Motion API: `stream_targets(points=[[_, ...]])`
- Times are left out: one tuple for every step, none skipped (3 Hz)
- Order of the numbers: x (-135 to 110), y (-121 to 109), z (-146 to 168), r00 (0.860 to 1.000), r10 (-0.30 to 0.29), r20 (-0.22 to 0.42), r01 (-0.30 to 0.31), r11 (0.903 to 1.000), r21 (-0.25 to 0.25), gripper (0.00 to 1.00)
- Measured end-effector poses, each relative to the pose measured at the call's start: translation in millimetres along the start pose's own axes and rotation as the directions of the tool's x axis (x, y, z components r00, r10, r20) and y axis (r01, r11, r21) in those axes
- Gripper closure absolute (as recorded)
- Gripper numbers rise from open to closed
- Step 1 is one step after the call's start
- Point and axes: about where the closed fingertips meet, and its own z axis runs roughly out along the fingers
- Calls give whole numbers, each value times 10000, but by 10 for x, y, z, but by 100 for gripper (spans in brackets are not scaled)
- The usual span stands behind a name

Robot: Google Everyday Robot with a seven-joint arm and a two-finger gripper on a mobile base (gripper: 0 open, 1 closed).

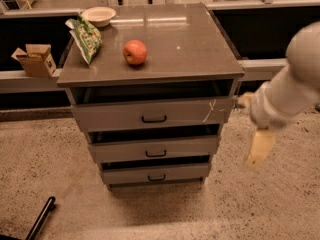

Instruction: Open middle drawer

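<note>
The middle drawer (155,148) is the second of three grey fronts in the cabinet, with a small dark loop handle (156,154) at its centre and a dark gap above it. The top drawer (125,115) carries a white scratch mark (210,111). The lowest drawer (156,173) sits below. My gripper (259,149) hangs at the end of the white arm (295,84), to the right of the cabinet at about the middle drawer's height. It is apart from the drawer and touches nothing.
On the cabinet top (190,44) lie a red apple (135,52), a green chip bag (84,38) and a white bowl (98,16). A cardboard box (34,60) sits on the ledge at left. A black rod (41,219) lies on the speckled floor, lower left.
</note>
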Motion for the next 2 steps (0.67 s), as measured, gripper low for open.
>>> stream_targets(points=[[242,257,878,9995,-24,326,55,9952,-974,0],[269,219,1150,9981,-71,617,101,9988,-485,0]])
